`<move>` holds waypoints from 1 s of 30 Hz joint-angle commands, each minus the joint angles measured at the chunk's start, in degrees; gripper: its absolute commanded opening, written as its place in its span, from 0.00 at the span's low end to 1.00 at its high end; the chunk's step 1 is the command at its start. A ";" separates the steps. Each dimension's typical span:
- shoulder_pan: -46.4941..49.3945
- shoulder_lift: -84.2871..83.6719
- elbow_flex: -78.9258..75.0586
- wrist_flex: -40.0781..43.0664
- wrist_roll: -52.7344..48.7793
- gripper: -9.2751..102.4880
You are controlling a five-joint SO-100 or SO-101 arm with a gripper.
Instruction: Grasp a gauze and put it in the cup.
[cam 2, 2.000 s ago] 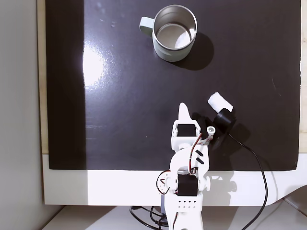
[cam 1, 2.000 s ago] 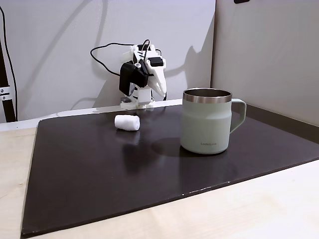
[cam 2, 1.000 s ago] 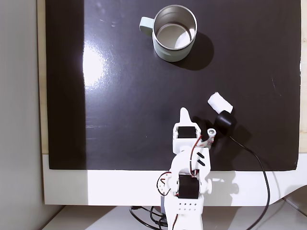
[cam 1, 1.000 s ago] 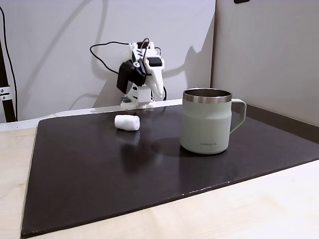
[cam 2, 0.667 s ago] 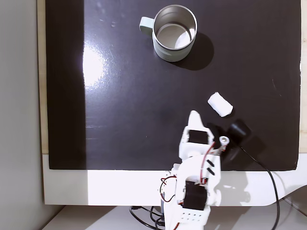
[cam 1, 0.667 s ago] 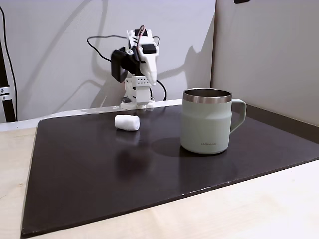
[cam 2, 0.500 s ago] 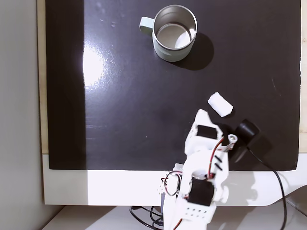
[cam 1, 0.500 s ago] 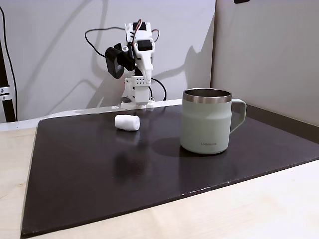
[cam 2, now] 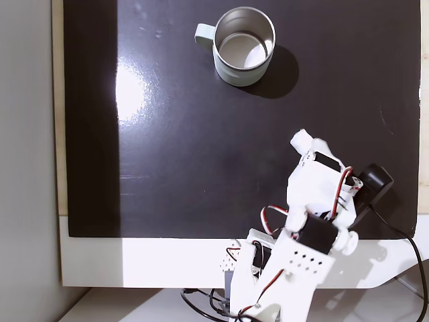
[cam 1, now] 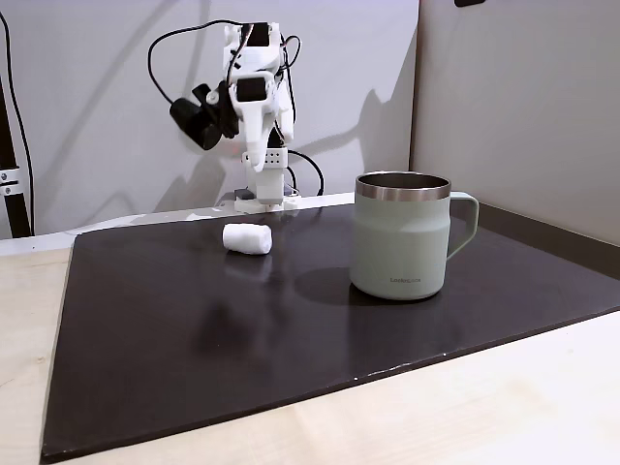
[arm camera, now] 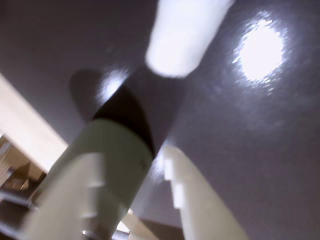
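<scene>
Comparing with two seconds back, the big change is in the white plastic robot arm (cam 1: 254, 97): it was folded low over its base then, and now it's been raised well up and swung toward the roll, as seen in the side fixed view. In the top-down fixed view the arm (cam 2: 315, 201) has been turned so its front end sits right over the gauze, where before it was pointed straight up the mat.

The dark glossy rectangular mat (cam 1: 291, 329) on the pale wooden table (cam 1: 484, 407) hasn't been touched. Same goes for the pale sage-green mug with the bare steel rim (cam 1: 401, 235), which is stood upright in the same spot, well apart from the arm; from above the mug (cam 2: 242, 47) is seen to be empty, handle pointing to the picture's left.

The small white soft roll of gauze (cam 1: 246, 238) is lying on the mat in front of the arm's base, unmoved, and nothing is touching it in the side view. From above only one end of the gauze (cam 2: 303, 140) is poking out past the arm.

In the wrist view, which is blurred, the two-finger gripper (arm camera: 157, 152) is held above the mat with its fingers spread a little and nothing between them; the gauze (arm camera: 182, 35) is ahead of the tips.
</scene>
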 commanded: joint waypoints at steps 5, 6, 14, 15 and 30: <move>1.58 -10.20 -6.06 1.14 -0.97 0.41; 1.93 -11.78 -6.59 1.14 -0.97 0.41; 3.69 -26.46 -12.57 0.44 0.09 0.43; 3.69 -27.95 -12.74 -0.26 0.18 0.43; 2.37 -41.22 -12.04 -7.21 2.99 0.40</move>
